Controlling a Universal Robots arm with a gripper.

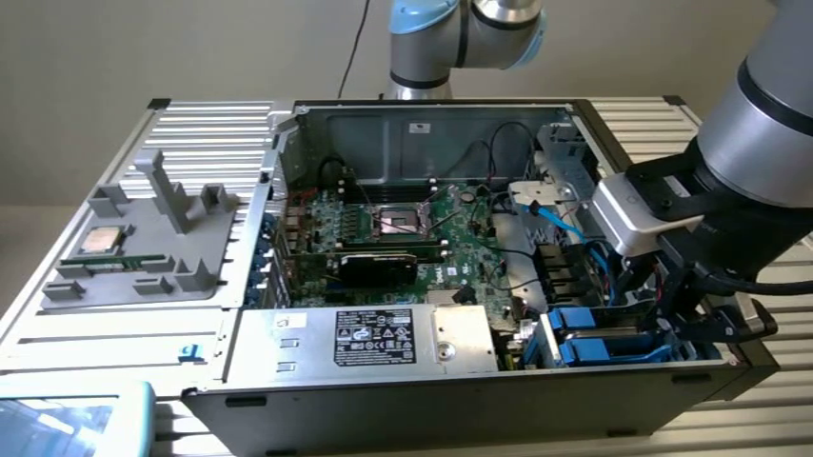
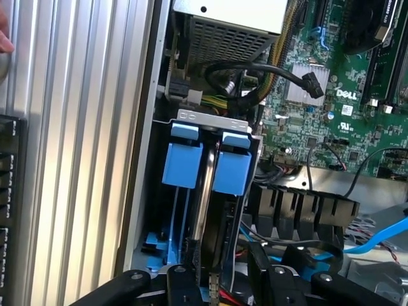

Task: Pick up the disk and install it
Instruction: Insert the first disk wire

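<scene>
Beside ribbed aluminium tabletop (image 2: 76, 159), the black gripper (image 2: 220, 273) clamps the flat disk (image 2: 213, 223) edge-on between blue plastic tabs (image 2: 185, 162).

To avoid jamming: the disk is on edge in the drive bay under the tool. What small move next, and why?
Probably a short, slow push straight along the slot, no sideways shift. The disk stands on edge between two blue carrier tabs, the tool at its near end, and black cables crowd the bay's far side. Its depth is unclear.
</scene>
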